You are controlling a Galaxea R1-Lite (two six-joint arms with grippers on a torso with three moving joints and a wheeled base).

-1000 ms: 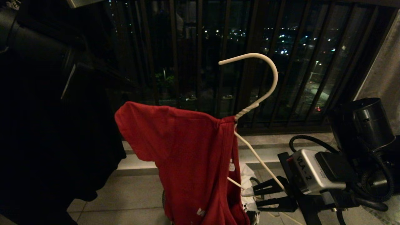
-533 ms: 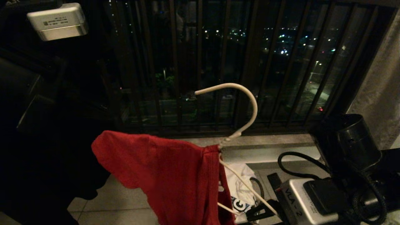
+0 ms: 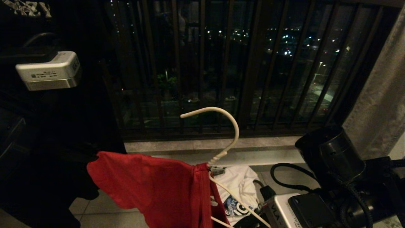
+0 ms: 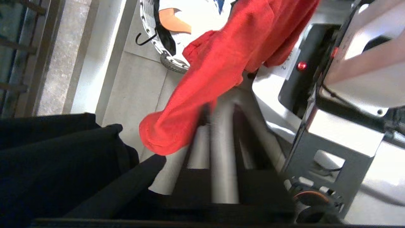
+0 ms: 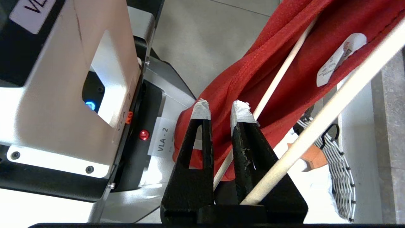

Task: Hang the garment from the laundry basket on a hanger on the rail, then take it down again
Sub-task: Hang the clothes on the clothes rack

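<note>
One soft red T-shirt [image 3: 152, 186] hangs off our white wire hanger [image 3: 221, 139], low in the middle of the scene, just above the laundry basket [image 5: 340, 164]. We judge the cotton light and limp, prone to slide along the thin wire, so the stiff hanger frame is the place to hold. Our right gripper [image 5: 221, 110] pinches one wire arm between taped tips. The left gripper [image 4: 221, 158], raised at the far left, is slightly open. Our arm housing [image 5: 163, 139] reads "VLA - 2"; the neck label [image 5: 340, 61] is illegible.
</note>
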